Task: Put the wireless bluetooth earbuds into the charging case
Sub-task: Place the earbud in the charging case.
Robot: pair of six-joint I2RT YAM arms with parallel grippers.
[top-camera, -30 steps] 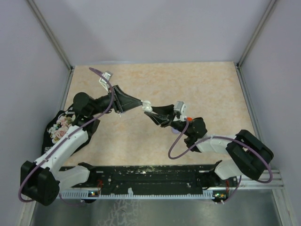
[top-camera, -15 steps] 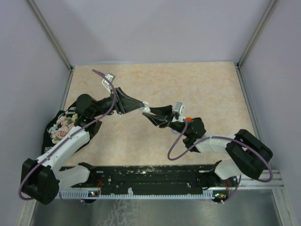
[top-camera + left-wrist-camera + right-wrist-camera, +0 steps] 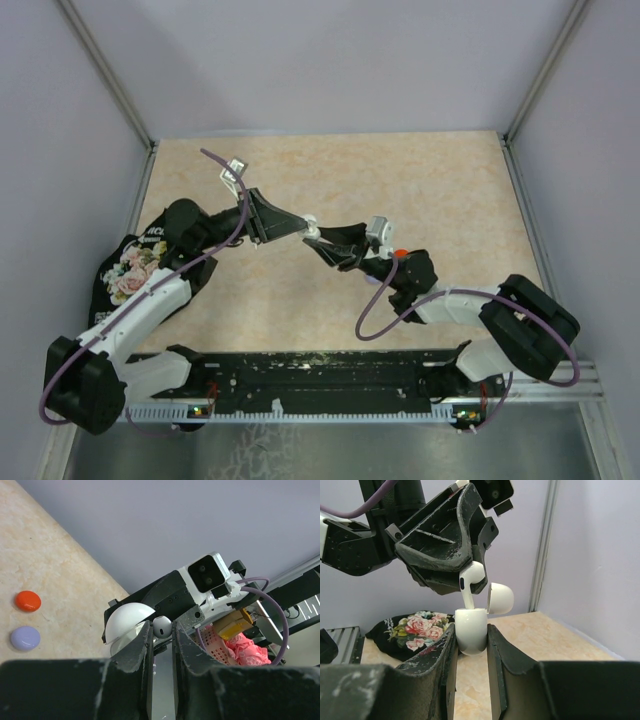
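Note:
My right gripper [image 3: 471, 632] is shut on the white charging case [image 3: 470, 630] and holds it upright above the table, its lid [image 3: 500, 598] flipped open. My left gripper [image 3: 161, 630] is shut on a white earbud [image 3: 162, 626] directly over the case. In the right wrist view the earbud [image 3: 471, 577] has its stem tip at the case's open mouth. In the top view the two grippers meet mid-table, left [image 3: 306, 227] and right [image 3: 324, 238]. A small red piece [image 3: 27, 601] and a lilac piece [image 3: 25, 638] lie on the table.
A black pouch with a floral print [image 3: 125, 270] lies at the left edge beside the left arm; it also shows in the right wrist view [image 3: 415, 627]. The red piece [image 3: 399, 251] sits close behind the right wrist. Walls enclose the beige table [image 3: 430, 180] on three sides.
The two grippers have closed the gap between them. The left gripper has shifted slightly right, bringing the earbud onto the open case. Both grips are unchanged.

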